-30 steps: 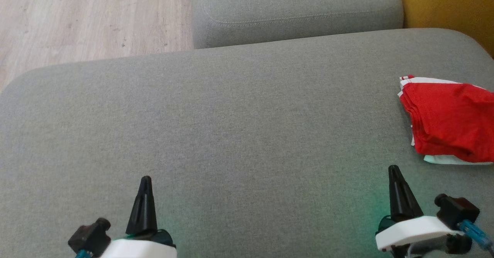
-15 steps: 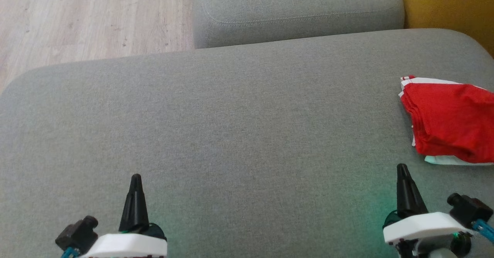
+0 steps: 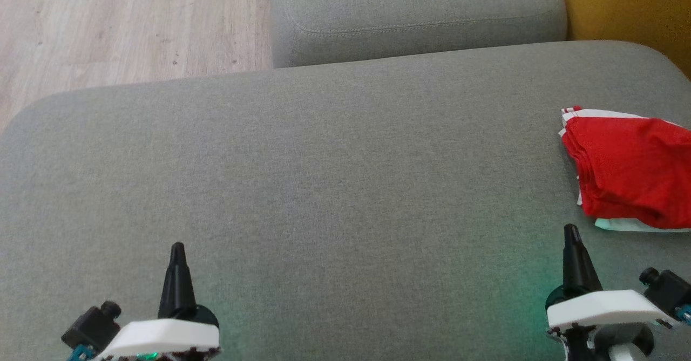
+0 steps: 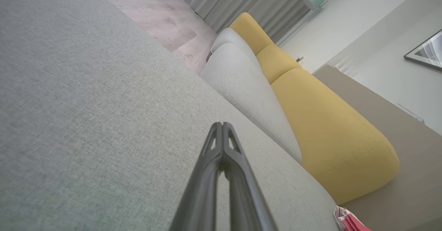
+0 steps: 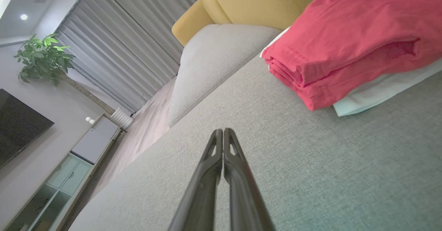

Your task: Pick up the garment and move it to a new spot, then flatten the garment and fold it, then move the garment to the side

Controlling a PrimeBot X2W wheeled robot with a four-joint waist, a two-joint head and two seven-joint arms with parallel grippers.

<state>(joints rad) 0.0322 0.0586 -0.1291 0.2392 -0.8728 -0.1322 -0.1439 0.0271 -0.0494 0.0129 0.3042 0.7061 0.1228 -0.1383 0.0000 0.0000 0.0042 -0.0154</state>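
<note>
As the folded red garment [image 3: 626, 169] lies at the grey sofa cushion's [image 3: 345, 188] right edge, the task appears complete.
Left gripper [image 3: 177, 249] and right gripper [image 3: 570, 230] are clenched, empty, held clear of the garment, presumably to leave the fold undisturbed.

Two hands: left hand [image 3: 177, 249], right hand [image 3: 570, 230]. One folded red garment [image 3: 629, 169]. Two grey cushions [image 3: 324, 177]. One potted plant [image 5: 43, 58].
</note>
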